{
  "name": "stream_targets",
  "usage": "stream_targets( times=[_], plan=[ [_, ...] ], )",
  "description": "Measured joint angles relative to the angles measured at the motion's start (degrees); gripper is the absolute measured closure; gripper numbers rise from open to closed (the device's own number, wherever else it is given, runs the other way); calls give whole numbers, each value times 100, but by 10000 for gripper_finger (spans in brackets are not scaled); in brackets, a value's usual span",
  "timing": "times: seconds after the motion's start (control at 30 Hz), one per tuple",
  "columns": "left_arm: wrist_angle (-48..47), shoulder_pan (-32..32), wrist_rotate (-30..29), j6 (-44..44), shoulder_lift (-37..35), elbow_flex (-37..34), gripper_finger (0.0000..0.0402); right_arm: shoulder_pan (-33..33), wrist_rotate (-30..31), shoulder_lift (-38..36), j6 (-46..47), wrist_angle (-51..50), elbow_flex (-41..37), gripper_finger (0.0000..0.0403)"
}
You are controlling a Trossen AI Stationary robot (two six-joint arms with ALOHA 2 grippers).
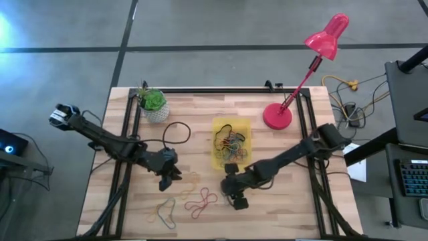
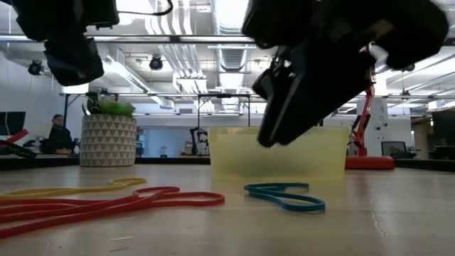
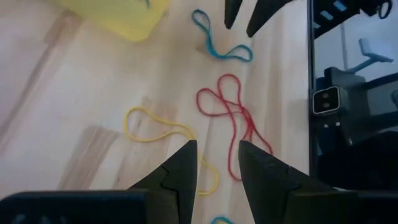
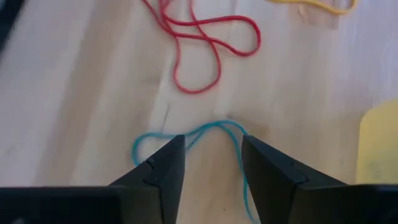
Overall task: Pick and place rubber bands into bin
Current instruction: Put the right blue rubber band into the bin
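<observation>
Right end effector (image 4: 210, 163) hangs parted, straddling the blue rubber band (image 4: 186, 138).

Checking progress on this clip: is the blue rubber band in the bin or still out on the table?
Out. The blue rubber band lies flat on the table beside the bin, ahead of the open right gripper.

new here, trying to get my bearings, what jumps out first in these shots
The pink desk lamp at the table's far right corner draws the eye first. Next, the yellow bin mid-table, already holding a tangle of rubber bands. The right gripper stands open above a blue band on the wood, loose red bands nearby.
</observation>
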Motion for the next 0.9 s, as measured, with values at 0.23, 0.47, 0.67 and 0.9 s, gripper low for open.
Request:
stream_targets(
  times=[0.23,0.47,0.67,0.9],
  plan=[
    [518,-46,-23,-3,126,-103,300,-75,-129,457,162,-784,501,255],
    [716,-72,-118,88,261,-124,300,-130,-99,623,410,-1302,778,259],
    [804,-78,-214,183,383,-168,300,-232,-107,590,550,-1360,776,257],
    [933,-76,-212,199,582,-159,300,-274,-153,588,507,-1503,787,258]
  ],
)
